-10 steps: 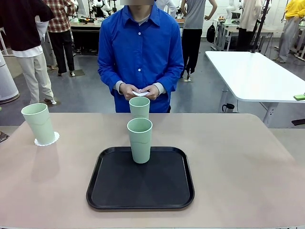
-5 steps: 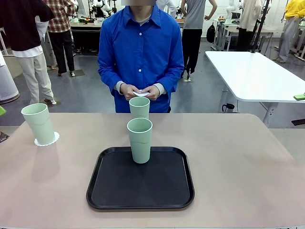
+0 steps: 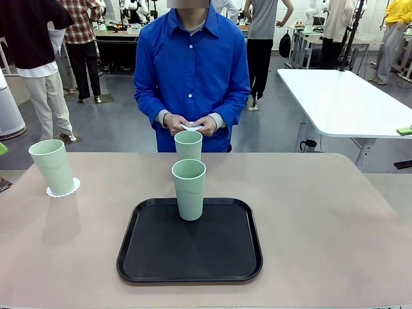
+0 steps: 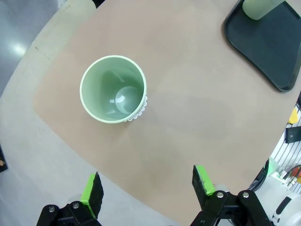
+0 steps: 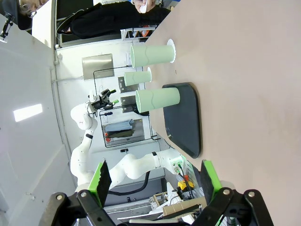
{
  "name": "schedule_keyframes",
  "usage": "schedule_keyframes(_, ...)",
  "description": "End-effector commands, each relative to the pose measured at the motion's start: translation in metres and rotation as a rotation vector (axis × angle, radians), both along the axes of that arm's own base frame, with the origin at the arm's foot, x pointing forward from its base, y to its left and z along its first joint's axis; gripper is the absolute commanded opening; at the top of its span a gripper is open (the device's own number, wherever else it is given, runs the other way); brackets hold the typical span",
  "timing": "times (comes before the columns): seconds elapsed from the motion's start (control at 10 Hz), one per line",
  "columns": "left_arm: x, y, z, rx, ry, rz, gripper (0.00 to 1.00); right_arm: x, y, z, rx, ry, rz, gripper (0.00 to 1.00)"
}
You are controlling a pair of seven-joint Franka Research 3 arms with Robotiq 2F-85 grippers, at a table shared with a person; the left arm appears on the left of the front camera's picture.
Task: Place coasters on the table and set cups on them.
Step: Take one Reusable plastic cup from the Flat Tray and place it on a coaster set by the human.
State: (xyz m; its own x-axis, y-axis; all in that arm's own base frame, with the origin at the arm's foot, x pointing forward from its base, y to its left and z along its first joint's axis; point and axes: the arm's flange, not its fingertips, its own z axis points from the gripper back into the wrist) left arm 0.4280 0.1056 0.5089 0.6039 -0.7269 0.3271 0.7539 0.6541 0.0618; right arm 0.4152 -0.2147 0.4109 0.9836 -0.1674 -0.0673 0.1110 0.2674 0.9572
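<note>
Mint cups and black tray stay unmoved

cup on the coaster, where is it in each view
Front view: the cup on the coaster stands upright at far left.
Left wrist view: the cup is seen from above, upper left of centre.
Right wrist view: the cup appears sideways, near the top.
Shared landmark: the black tray.

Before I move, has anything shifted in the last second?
Barely. A green sliver, probably a pad of the robot's left hand, has edged in at the front view's left edge. The person's hands keep holding a white coaster. The left cup stays on its coaster; the tray cup and the one behind it haven't moved.
</note>
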Motion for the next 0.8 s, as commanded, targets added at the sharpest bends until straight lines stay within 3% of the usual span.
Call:
schedule_keyframes(0.0, -0.001, 0.001, 0.002, 0.015, -0.006, -0.008, 1.00, -0.001, 0.000, 0.000, 0.008, 0.000, 0.002, 1.00)
schedule_keyframes(0.6, 0.000, 0.001, 0.000, -0.001, 0.000, 0.001, 1.00, -0.001, 0.000, 0.000, 0.008, 0.000, 0.002, 1.00)
schedule_keyframes(0.7, -0.026, 0.013, -0.003, 0.071, -0.003, 0.200, 1.00, -0.001, 0.000, 0.000, 0.008, 0.000, 0.002, 1.00)
